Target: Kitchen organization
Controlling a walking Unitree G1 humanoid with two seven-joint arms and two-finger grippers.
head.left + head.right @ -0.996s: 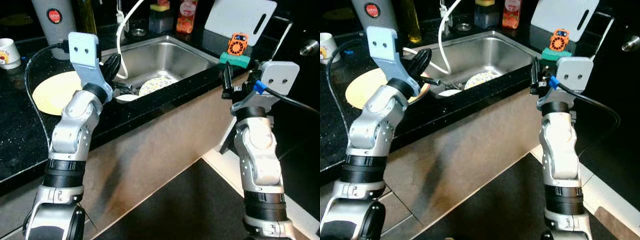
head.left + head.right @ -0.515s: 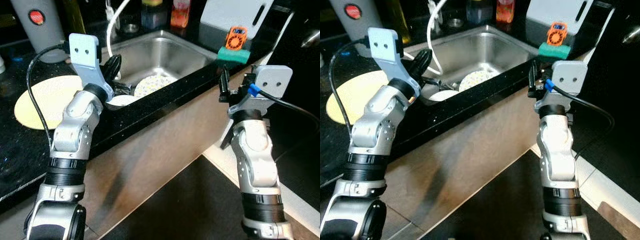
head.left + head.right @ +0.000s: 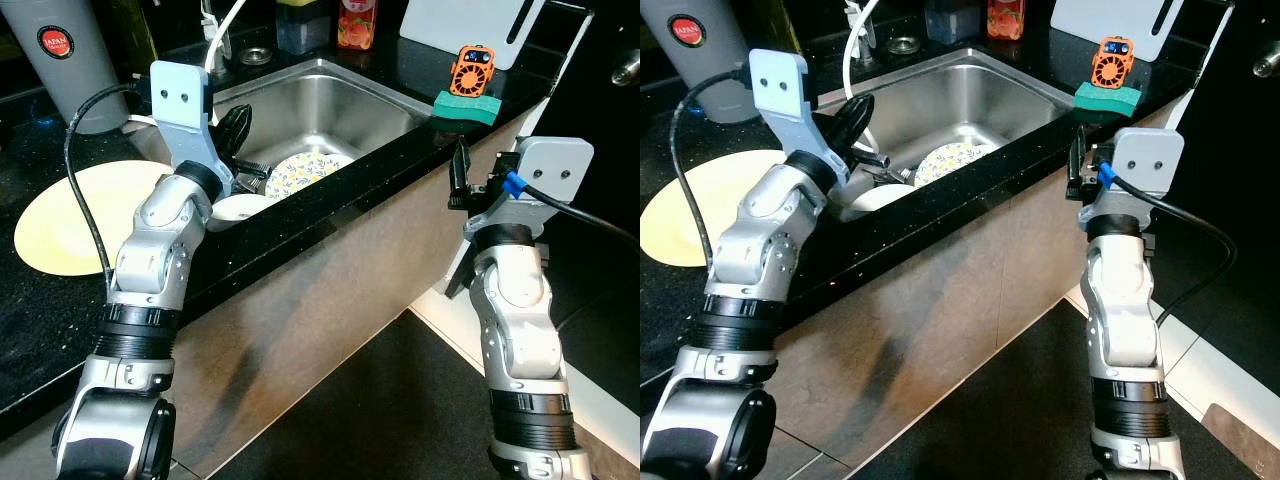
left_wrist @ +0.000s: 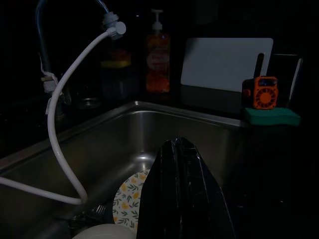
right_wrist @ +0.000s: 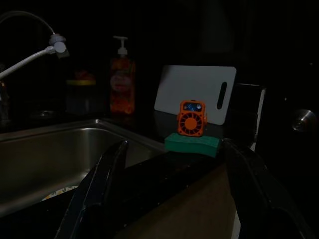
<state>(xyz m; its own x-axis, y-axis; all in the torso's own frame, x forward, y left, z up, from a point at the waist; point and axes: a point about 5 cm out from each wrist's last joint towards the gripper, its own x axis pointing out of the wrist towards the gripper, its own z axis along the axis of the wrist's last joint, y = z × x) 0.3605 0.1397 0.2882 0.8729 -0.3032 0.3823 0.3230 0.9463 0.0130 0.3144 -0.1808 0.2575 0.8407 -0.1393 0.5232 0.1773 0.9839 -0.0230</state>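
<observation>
Left end effector (image 3: 237,125), fingers together, hovers over the sink (image 3: 375,110).

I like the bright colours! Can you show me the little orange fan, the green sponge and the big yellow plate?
small orange fan (image 3: 471,71): left eye view, front grille.
green sponge (image 3: 465,107): left eye view, front side.
round yellow plate (image 3: 70,212): left eye view, bare middle.
</observation>
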